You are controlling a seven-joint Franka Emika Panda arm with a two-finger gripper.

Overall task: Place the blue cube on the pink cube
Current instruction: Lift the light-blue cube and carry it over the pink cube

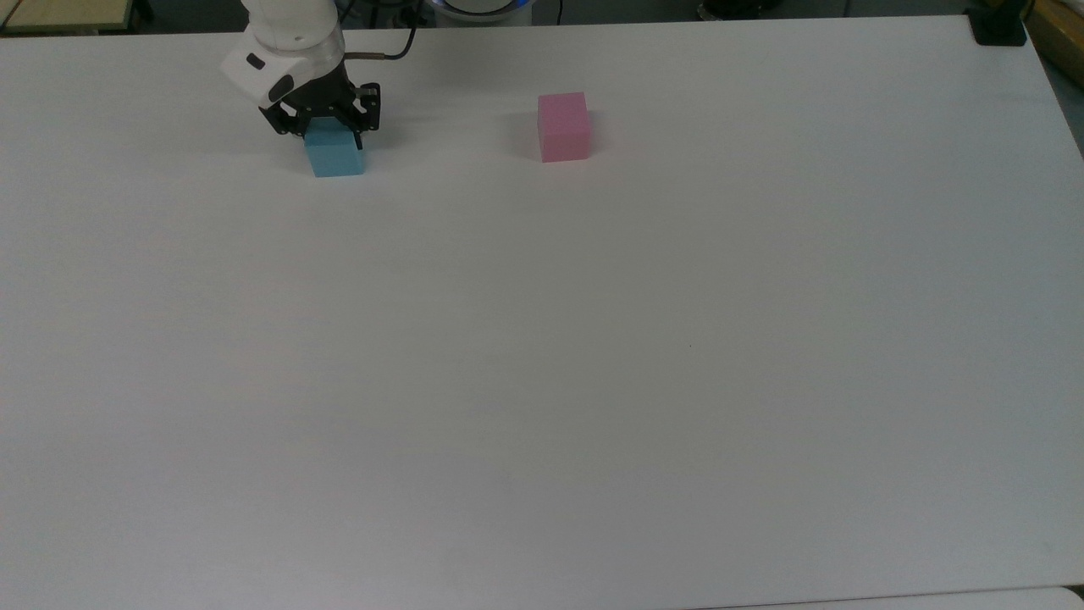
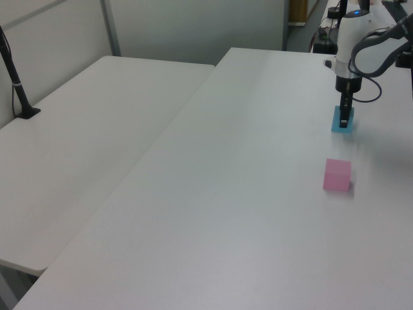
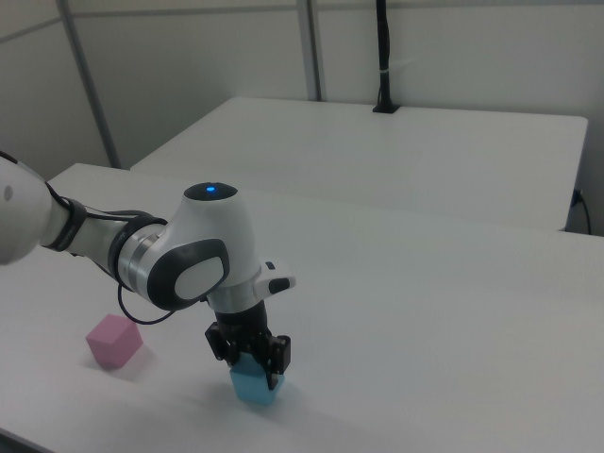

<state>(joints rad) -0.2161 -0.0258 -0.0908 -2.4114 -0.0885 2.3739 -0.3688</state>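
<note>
The blue cube (image 1: 336, 159) rests on the white table (image 1: 542, 356) at the top view's upper left. My gripper (image 1: 332, 135) is lowered over it, one finger against each of two opposite sides, shut on it. The left view puts the gripper (image 2: 345, 119) on the blue cube (image 2: 337, 124) at the far right; the right view has the gripper (image 3: 253, 368) over the blue cube (image 3: 253, 387) near the front edge. The pink cube (image 1: 563, 127) stands alone to the top view's right of the blue one, well apart. It sits nearer in the left view, pink cube (image 2: 337, 175), and at the right view's left, pink cube (image 3: 113, 342).
A black clamp base (image 1: 999, 30) sits at the table's far right corner in the top view. A second white table (image 2: 84, 142) adjoins on the left view's left, with a black post (image 2: 16, 84) on it. Open tabletop stretches across the top view's lower part.
</note>
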